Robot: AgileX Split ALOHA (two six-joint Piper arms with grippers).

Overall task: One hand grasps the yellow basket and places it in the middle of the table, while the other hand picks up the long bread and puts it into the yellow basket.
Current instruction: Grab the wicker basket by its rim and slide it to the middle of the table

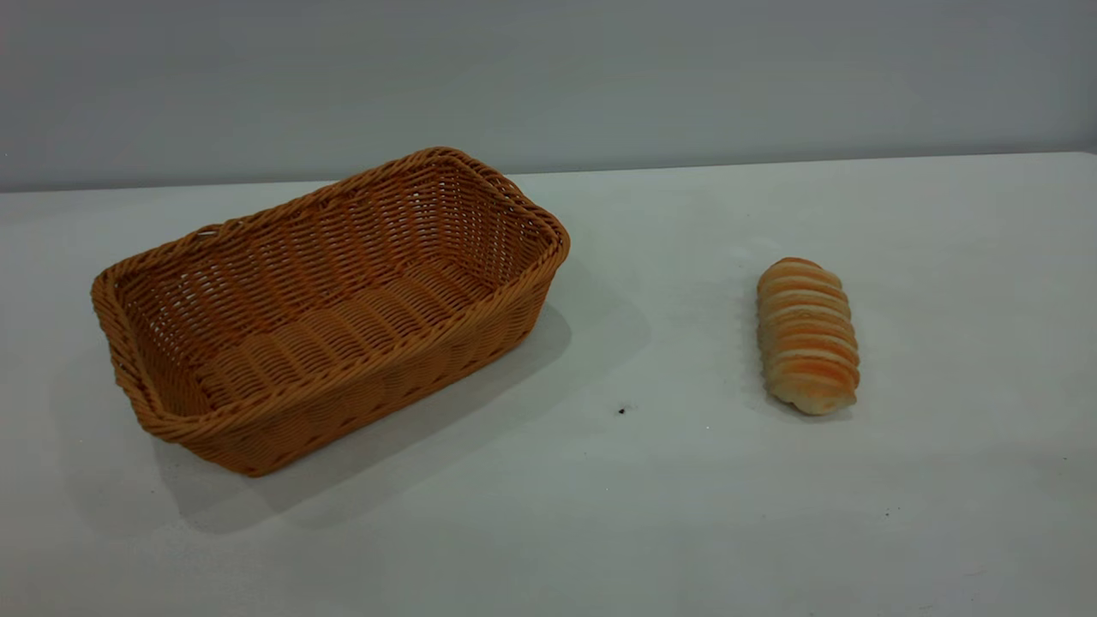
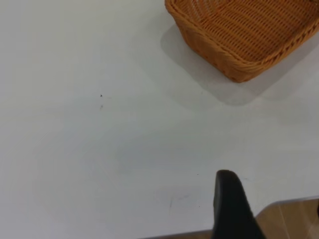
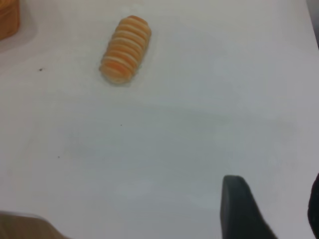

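The yellow basket (image 1: 330,313) stands empty on the left part of the white table (image 1: 651,506); one corner of it shows in the left wrist view (image 2: 244,35). The long bread (image 1: 806,335) lies on the table's right part, apart from the basket, and shows in the right wrist view (image 3: 125,49). Neither gripper shows in the exterior view. My left gripper (image 2: 274,209) is open and empty over the table's near edge, well short of the basket. My right gripper (image 3: 271,209) is open and empty above bare table, well away from the bread.
A small dark speck (image 1: 621,411) lies on the table between basket and bread. A grey wall stands behind the table's far edge. Brown floor (image 2: 294,221) shows past the table edge in the left wrist view.
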